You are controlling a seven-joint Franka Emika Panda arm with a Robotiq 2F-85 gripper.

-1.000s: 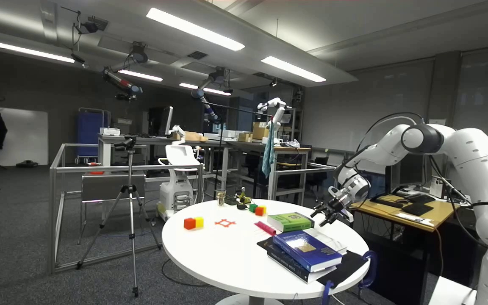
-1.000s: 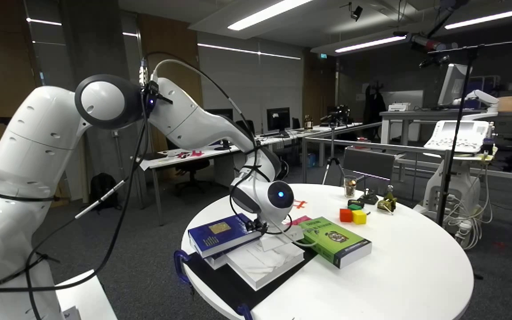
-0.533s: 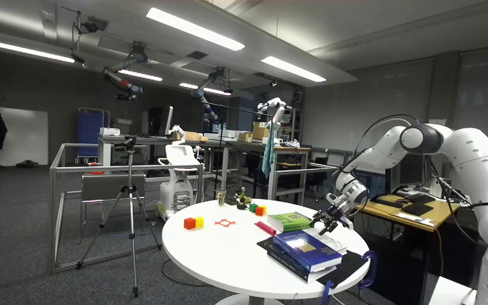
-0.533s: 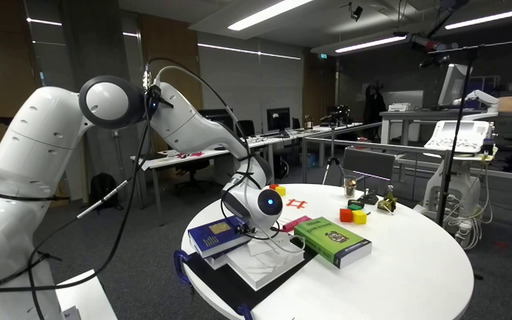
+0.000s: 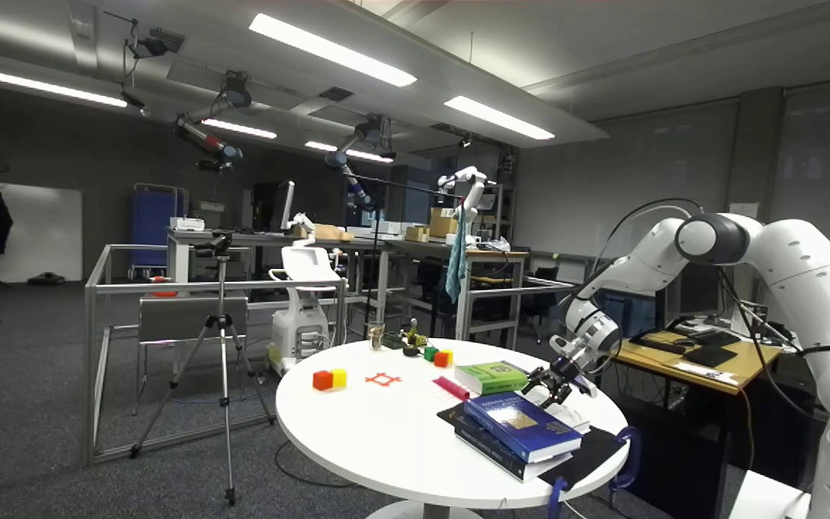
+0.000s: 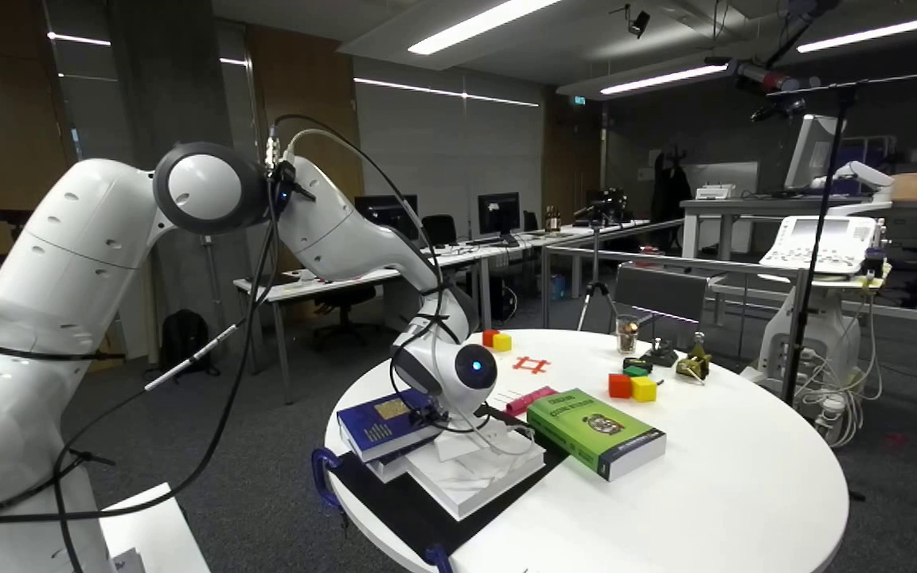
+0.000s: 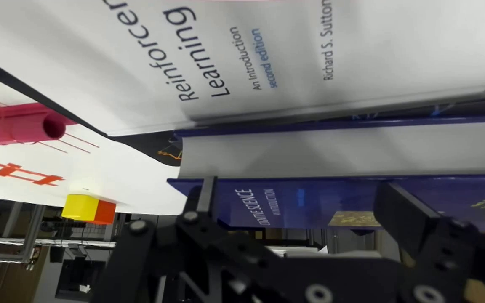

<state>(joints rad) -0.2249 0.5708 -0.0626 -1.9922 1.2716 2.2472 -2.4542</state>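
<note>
Pincer (image 7: 299, 187) spread wide, nothing clasped, poised by the page edge of the blue book (image 7: 341, 160); whether it touches, I can't tell. Looks to me like lining up on that book; the next move calls for squaring to its edge before squeezing. It's thick, glossy, gold-panelled, lying on a dark book (image 5: 491, 450). In an exterior view, the white book (image 6: 474, 477) sits just right, the green book (image 6: 598, 430) farther right.

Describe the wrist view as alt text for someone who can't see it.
Open black jaws show in front of a blue book, contact unclear. A white book marked "Learning" spans the top; at left are a pink tube, a yellow block and a red block.
</note>
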